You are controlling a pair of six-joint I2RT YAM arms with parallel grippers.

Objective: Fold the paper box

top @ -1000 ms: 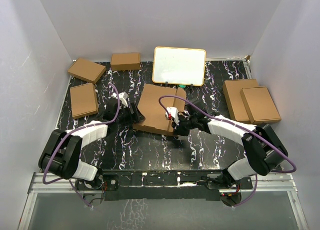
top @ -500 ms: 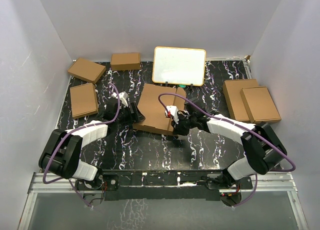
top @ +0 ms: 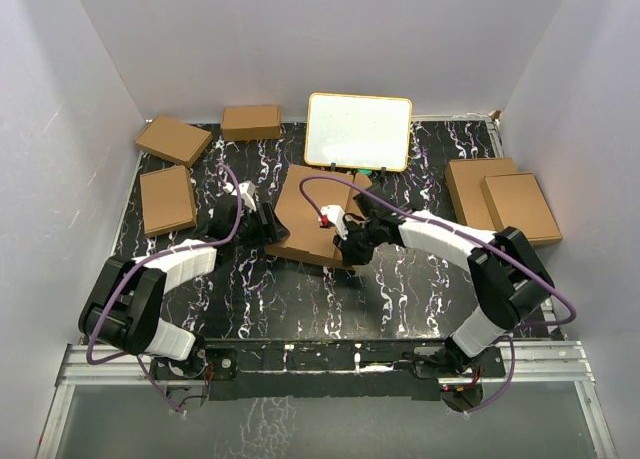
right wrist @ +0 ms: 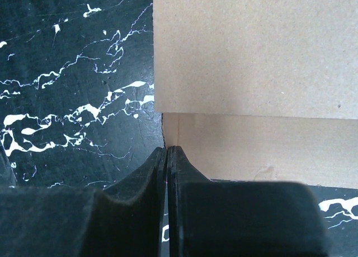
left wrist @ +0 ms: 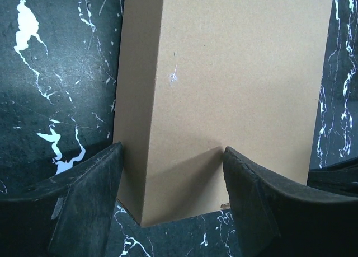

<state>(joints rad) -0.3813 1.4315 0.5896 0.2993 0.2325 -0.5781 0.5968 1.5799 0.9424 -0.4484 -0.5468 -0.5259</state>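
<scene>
The paper box (top: 315, 214) is a brown cardboard piece lying in the middle of the black marbled table, partly folded into a flat block. My left gripper (top: 265, 227) is at its left side. In the left wrist view the gripper (left wrist: 172, 150) is open and its jaws straddle the box's near corner (left wrist: 224, 72) and grip it between them. My right gripper (top: 352, 241) is at the box's near right edge. In the right wrist view the gripper (right wrist: 168, 149) is shut, with its tips against the left end of a lower cardboard panel (right wrist: 251, 148) under the top panel.
Three small folded brown boxes (top: 173, 139) (top: 250, 121) (top: 167, 200) lie at the back left. Two larger ones (top: 480, 194) (top: 520, 209) lie at the right. A white board with a tan frame (top: 358, 131) stands behind the box. White walls close in the table.
My right gripper has moved left and away from me, up to the box's near edge. The box has shifted slightly. My left gripper has barely moved.
</scene>
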